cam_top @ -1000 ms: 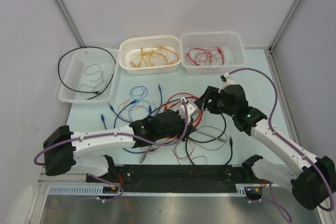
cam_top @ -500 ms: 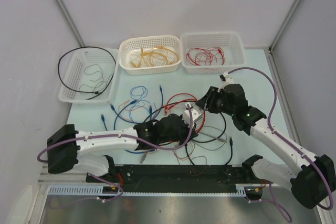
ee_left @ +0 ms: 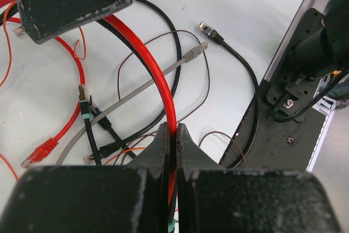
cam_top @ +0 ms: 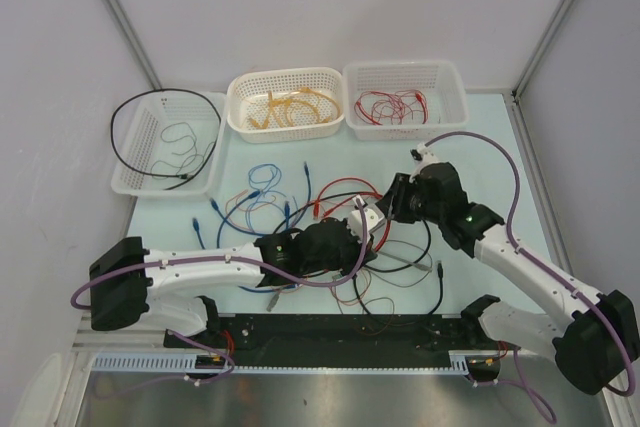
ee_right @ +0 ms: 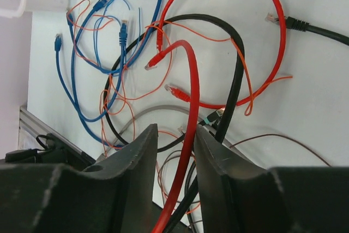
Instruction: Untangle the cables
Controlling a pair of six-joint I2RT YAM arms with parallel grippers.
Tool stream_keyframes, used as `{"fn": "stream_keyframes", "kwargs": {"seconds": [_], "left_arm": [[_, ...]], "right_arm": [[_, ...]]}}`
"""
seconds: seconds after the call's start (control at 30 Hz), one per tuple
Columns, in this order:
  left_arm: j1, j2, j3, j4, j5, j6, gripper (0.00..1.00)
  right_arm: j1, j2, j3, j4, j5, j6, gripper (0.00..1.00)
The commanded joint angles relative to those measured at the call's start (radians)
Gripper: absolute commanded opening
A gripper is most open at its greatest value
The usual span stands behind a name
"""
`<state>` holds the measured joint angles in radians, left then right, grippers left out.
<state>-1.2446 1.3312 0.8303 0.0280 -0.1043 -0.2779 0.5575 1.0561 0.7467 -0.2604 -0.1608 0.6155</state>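
The cables (ee_right: 237, 80) lie heaped on the bench (cam_top: 330, 157) under and around the left pincer (cam_top: 362, 229) and the right pincer (cam_top: 383, 209), which sit just beside each other. One cable (ee_left: 159, 77) runs from the left pincer's closed jaws forward between the right pincer's fingers. Three baskets (cam_top: 287, 133) stand in a row well beyond both pincers, with cables in them.

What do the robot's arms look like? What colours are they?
The left arm and the right arm are both made of white tubes joined by chunky black joints. A thin purple hose loops along each one. The right arm has a tiny green light. The fingers are black and flat, scuffed with pale scratches.
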Motion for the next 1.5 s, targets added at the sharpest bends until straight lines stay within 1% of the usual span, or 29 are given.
{"fn": "stream_keyframes", "kwargs": {"seconds": [0.0,0.1,0.13,0.17,0.2,0.23,0.27,0.3,0.33,0.37,0.4,0.43,0.47,0.5,0.6,0.67,0.77,0.87,0.9,1.0,1.03,1.17,1.33,1.47], "left_arm": [[-0.009,-0.026,0.02,0.043,-0.023,0.029,0.0],[-0.007,-0.03,0.02,0.041,-0.028,0.028,0.0],[-0.009,-0.029,0.018,0.038,-0.031,0.028,0.0],[-0.009,-0.032,0.018,0.035,-0.034,0.026,0.0],[-0.009,-0.03,0.018,0.03,-0.038,0.022,0.01],[-0.009,-0.03,0.021,0.017,-0.057,0.017,0.09],[-0.009,-0.027,0.024,0.004,-0.069,0.002,0.19],[-0.009,-0.023,0.03,-0.02,-0.086,-0.007,0.31],[-0.009,-0.023,0.039,-0.052,-0.13,-0.018,0.47],[-0.009,-0.026,0.041,-0.068,-0.152,-0.038,0.51],[-0.009,-0.032,0.035,-0.086,-0.181,-0.049,0.63],[-0.009,-0.043,0.027,-0.091,-0.225,-0.07,0.69],[-0.009,-0.071,0.018,-0.092,-0.253,-0.081,0.79],[-0.007,-0.088,0.0,-0.102,-0.283,-0.093,0.99],[-0.007,-0.162,-0.032,-0.131,-0.402,-0.139,1.0],[-0.006,-0.199,-0.049,-0.149,-0.484,-0.176,1.0],[-0.004,-0.279,-0.092,-0.192,-0.582,-0.231,1.0],[0.002,-0.352,-0.138,-0.211,-0.63,-0.291,1.0],[0.004,-0.387,-0.152,-0.208,-0.633,-0.308,1.0],[0.005,-0.437,-0.203,-0.188,-0.635,-0.323,1.0],[0.007,-0.444,-0.212,-0.188,-0.637,-0.329,1.0],[0.007,-0.471,-0.25,-0.191,-0.646,-0.345,1.0],[0.008,-0.471,-0.276,-0.168,-0.644,-0.345,1.0],[0.022,-0.446,-0.292,-0.134,-0.635,-0.33,1.0]], "right_arm": [[0.013,-0.004,0.017,-0.003,-0.029,-0.019,0.36],[0.016,-0.005,0.017,-0.007,-0.034,-0.02,0.26],[0.018,-0.011,0.017,-0.011,-0.026,-0.019,0.19],[0.015,-0.019,0.017,-0.01,-0.011,-0.019,0.15],[0.013,-0.039,0.017,-0.005,-0.003,-0.022,0.06],[0.009,-0.048,0.017,0.015,0.001,-0.02,0.02],[-0.011,-0.062,0.022,0.024,0.003,-0.019,0.0],[-0.025,-0.079,0.029,0.035,0.004,-0.01,0.0],[-0.039,-0.087,0.04,0.035,0.006,-0.007,0.0],[-0.068,-0.088,0.069,0.036,0.004,-0.007,0.0],[-0.083,-0.088,0.085,0.035,0.007,-0.007,0.0],[-0.096,-0.087,0.104,0.036,0.013,-0.008,0.0],[-0.109,-0.085,0.123,0.036,0.018,-0.008,0.0],[-0.135,-0.078,0.161,0.046,0.024,-0.005,0.0],[-0.2,-0.065,0.225,0.094,0.037,0.016,0.0],[-0.231,-0.041,0.25,0.134,0.034,0.062,0.0],[-0.289,0.001,0.263,0.283,0.052,0.156,0.0],[-0.324,0.056,0.261,0.37,0.142,0.263,0.0],[-0.335,0.074,0.261,0.395,0.199,0.295,0.0],[-0.353,0.157,0.261,0.515,0.268,0.383,0.0],[-0.355,0.203,0.261,0.58,0.283,0.412,0.0],[-0.369,0.327,0.269,0.734,0.366,0.431,0.0],[-0.421,0.494,0.319,0.848,0.371,0.461,0.0],[-0.468,0.649,0.368,0.932,0.342,0.546,0.0]]}}
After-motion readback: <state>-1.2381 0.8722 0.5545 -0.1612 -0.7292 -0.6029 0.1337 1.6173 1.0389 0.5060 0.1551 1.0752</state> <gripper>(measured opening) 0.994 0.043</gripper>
